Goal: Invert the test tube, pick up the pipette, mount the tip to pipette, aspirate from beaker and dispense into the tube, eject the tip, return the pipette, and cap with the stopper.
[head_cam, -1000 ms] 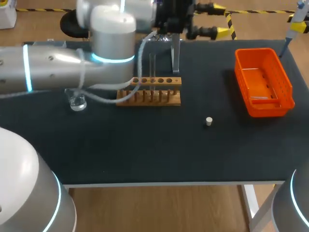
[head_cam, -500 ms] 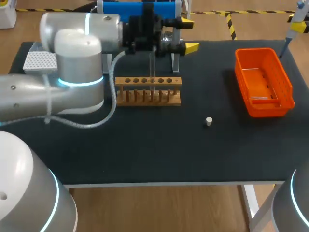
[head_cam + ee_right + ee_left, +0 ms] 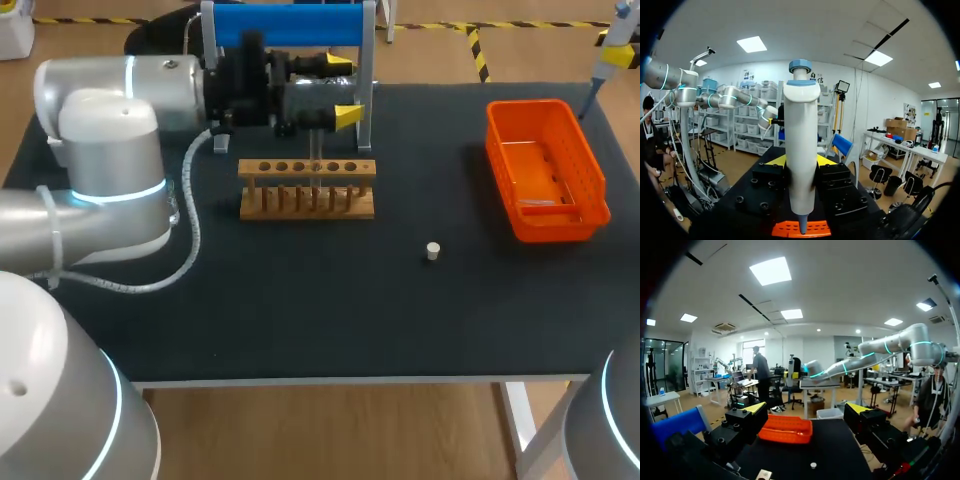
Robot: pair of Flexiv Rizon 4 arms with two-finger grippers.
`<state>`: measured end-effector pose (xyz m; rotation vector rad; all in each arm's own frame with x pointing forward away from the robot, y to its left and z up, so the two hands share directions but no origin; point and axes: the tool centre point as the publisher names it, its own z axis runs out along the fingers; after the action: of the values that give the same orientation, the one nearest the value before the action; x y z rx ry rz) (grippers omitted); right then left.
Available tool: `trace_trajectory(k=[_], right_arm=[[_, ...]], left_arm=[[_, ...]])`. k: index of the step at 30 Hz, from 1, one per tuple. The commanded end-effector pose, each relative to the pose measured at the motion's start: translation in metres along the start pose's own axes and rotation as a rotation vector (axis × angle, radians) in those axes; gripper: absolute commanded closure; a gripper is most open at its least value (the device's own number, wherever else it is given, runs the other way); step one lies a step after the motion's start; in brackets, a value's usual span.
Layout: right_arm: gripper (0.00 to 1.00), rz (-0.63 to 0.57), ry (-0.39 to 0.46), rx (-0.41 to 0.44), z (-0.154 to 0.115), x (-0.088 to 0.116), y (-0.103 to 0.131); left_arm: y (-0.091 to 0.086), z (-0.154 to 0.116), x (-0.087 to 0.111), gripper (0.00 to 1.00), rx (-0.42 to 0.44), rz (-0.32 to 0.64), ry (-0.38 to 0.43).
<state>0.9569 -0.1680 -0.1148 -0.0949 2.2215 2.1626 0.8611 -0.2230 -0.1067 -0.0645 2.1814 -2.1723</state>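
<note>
In the head view a clear test tube stands in the wooden rack. My left gripper hovers open just behind and above the rack, fingers pointing right, not touching the tube. From the left wrist view the left gripper holds nothing, and the small stopper lies on the mat ahead of it. The stopper is right of the rack. My right gripper is shut on the white pipette, held upright. That pipette shows at the far right edge, behind the basket.
An orange basket sits at the right of the black mat, and shows again as the orange basket ahead of the left gripper. A blue stand rises behind the rack. My left arm covers the mat's left side.
My left arm has swung back to the left, drawing its gripper from the far right of the rack to just above it. The blue stand came into view; the beaker is now hidden.
</note>
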Motion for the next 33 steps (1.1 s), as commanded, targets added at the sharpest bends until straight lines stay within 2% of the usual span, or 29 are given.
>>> trace_trajectory(k=[1,32,33], right_arm=[[1.0,0.0,0.0,0.004,0.0001,0.0001,0.001],[1.0,0.0,0.0,0.004,0.0001,0.0001,0.001],[1.0,0.001,-0.004,0.009,0.0061,0.0041,0.0014]], left_arm=[[0.001,-0.0066,0.0007,0.0,0.001,-0.005,0.01],[0.0014,-0.0068,0.0005,0.0,0.01,-0.019,0.015],[0.0014,-0.0068,0.0005,0.0,0.01,-0.019,0.015]])
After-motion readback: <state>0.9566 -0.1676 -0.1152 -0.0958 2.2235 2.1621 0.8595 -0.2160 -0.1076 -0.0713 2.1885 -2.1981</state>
